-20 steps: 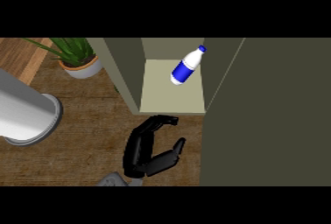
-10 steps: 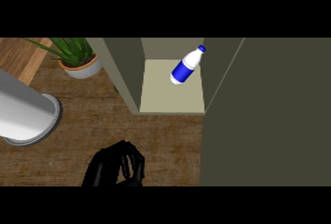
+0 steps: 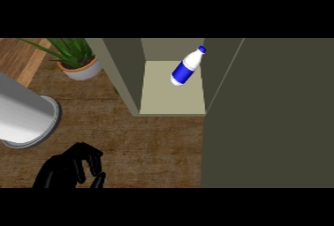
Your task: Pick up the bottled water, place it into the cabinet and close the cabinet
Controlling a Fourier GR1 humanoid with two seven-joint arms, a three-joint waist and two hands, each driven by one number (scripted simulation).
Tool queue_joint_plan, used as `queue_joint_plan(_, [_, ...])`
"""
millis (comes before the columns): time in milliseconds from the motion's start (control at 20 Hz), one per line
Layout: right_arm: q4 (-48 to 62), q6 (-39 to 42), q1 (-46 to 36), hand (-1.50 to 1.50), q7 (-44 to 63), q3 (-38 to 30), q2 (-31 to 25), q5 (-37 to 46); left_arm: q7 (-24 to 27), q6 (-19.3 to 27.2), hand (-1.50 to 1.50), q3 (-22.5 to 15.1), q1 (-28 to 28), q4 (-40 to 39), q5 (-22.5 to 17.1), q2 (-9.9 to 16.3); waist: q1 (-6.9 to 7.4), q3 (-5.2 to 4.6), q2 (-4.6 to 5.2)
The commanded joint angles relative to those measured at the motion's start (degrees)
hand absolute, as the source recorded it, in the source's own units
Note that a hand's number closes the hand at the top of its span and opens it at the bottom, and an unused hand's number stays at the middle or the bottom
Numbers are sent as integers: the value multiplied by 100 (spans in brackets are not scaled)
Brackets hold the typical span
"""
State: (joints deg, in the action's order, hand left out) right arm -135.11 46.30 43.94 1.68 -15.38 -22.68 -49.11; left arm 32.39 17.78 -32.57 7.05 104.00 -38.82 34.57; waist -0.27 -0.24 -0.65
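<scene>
Inside, the bottled water [image 3: 187,67] leans tilted on the cabinet [image 3: 172,102] shelf, door [image 3: 274,114] open. Well apart, low on the wooden desk [image 3: 150,145], 1 black robot hand [image 3: 68,170] hangs with relaxed fingers, holding nothing.

Even, moderate light falls across the wooden counter [image 3: 150,145], with no hard shadows and no glare. The cabinet [image 3: 173,99] shelf at 12 o'clock is a bright patch; its inner walls and the door at 3 o'clock sit dull and dark. A soft sheen runs along the grey cylinder [image 3: 23,117] at 9 o'clock. Edges stay straight, nothing blurred.
</scene>
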Motion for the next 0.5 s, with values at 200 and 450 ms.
queue_joint_plan(200, [-1817, -57, 129, 150, 389, 301, -44, 617, 226, -597, -150, 941, 543, 298, -619, 694, 27, -31, -19])
queue_joint_plan(450, [-1854, -40, -100, 150, 520, 707, -103, 740, 272, -761, -150, 1330, 1047, 450, -836, 1077, 125, -46, -61])
